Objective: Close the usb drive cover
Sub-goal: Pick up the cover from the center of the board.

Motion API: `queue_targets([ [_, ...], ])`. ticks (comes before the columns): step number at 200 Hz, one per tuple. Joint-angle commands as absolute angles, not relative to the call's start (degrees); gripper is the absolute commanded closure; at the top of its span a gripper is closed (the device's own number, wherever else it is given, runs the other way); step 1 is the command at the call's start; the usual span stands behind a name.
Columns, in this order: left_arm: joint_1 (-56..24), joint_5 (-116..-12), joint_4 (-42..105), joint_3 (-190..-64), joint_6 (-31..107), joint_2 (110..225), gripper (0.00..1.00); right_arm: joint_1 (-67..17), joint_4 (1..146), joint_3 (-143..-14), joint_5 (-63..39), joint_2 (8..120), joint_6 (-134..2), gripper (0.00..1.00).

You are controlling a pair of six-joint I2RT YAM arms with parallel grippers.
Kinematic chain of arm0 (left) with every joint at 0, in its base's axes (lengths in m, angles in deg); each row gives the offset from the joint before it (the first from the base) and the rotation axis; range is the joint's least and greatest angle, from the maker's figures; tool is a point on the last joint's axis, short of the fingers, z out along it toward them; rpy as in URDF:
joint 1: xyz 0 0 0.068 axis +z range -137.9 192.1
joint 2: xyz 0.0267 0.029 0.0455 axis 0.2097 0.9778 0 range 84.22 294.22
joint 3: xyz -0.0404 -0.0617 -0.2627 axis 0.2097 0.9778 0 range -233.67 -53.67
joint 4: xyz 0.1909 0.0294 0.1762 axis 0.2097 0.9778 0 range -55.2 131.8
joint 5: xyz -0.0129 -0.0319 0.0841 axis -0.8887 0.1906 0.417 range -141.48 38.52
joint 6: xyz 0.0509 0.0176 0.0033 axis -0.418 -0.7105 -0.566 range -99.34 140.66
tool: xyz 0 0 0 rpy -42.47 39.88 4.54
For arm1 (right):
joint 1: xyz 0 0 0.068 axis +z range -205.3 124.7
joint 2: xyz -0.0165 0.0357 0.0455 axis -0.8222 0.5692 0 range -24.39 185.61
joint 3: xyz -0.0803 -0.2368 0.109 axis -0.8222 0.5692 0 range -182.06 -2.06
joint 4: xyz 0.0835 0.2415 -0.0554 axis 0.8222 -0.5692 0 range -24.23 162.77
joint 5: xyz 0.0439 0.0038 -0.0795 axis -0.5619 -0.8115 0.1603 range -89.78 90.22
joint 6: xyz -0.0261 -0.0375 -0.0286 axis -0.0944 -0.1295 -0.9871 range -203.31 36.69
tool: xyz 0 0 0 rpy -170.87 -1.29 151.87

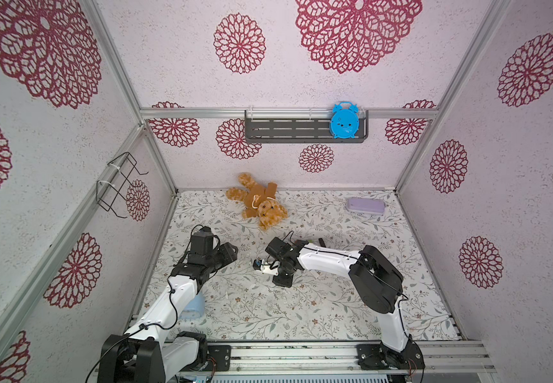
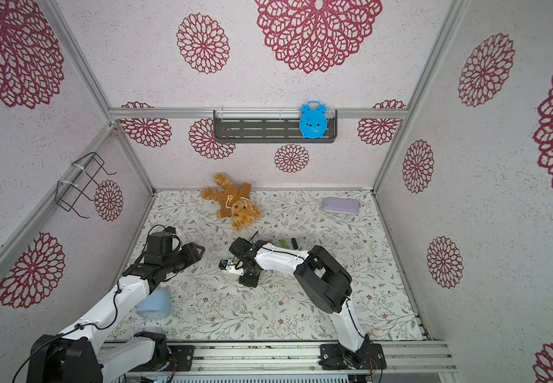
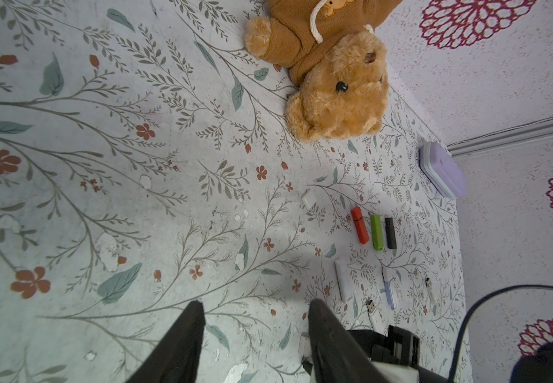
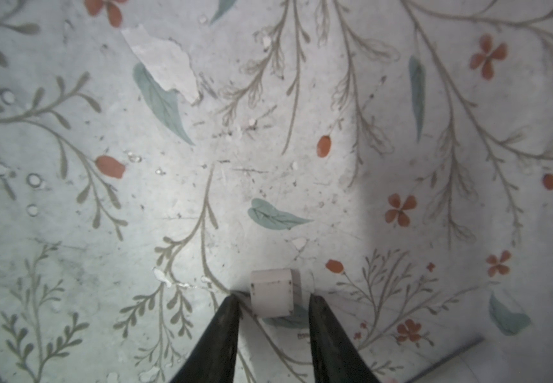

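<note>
your right gripper [image 4: 272, 300] is low over the mat [image 4: 268, 149], jaws part open and straddling the white cap [image 4: 270, 291]. neither of the fingers [image 4: 225, 328] touches it yet, so nothing is held. the cap rests on the mat, nearer one finger than the other and turned a little off square.

close slowly and expect the near finger to meet it first and nudge it sideways. better to shift the wrist so that the cap sits midway, then square the pads to its flat sides. take it low on the pads, not at the very tips, or it may squirt out. squeeze only as hard as it takes to lift something this light.

i can't tell which way its open end faces. check that before you carry it.

your left gripper [image 3: 256, 303] hangs about half open and empty. the white drive [image 3: 343, 280], likely the cap's partner, lies on the mat near the red drive [image 3: 359, 229]. use the left to pin its body when you push the cap on.
</note>
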State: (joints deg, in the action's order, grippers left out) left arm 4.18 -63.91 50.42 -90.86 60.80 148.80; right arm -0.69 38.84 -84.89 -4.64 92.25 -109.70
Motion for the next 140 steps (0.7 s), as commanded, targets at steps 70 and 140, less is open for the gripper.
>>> queue_targets([
  [70, 4.7, -65.8, 48.6, -90.4, 59.3, 150.3, 0.46, -0.5, 35.9, -85.7, -5.6, 94.5, -110.5, 0.69],
  [140, 4.7, -70.6, 47.5, -91.5, 59.5, 153.7, 0.46, -0.5, 39.4, -84.1, -4.5, 90.3, -107.6, 0.76],
])
